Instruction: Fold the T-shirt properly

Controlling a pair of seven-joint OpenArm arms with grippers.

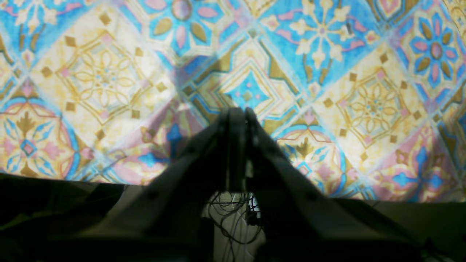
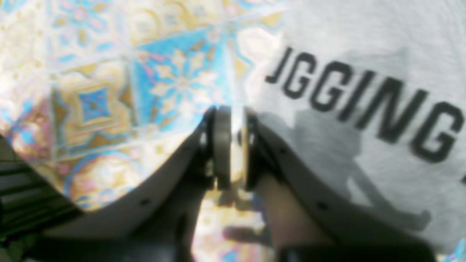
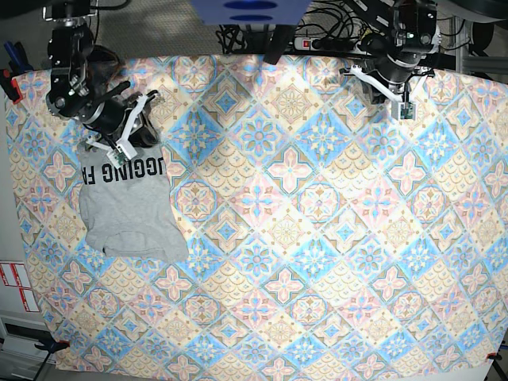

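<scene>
The grey T-shirt [image 3: 131,214] lies folded into a compact block at the left of the table, with its black lettering up along the top edge. In the right wrist view the T-shirt [image 2: 364,47] fills the right half. My right gripper [image 2: 232,112] hovers over the shirt's edge next to the lettering, its jaws together with only a thin slit and nothing between them. In the base view the right gripper [image 3: 119,151] is at the shirt's top edge. My left gripper [image 1: 236,111] is shut and empty above bare tablecloth, far from the shirt, at the back right [image 3: 403,111].
The pastel diamond-patterned tablecloth [image 3: 302,238] covers the whole table. A power strip and cables [image 3: 333,36] lie behind the back edge. A red clamp [image 3: 8,83] sits at the left edge.
</scene>
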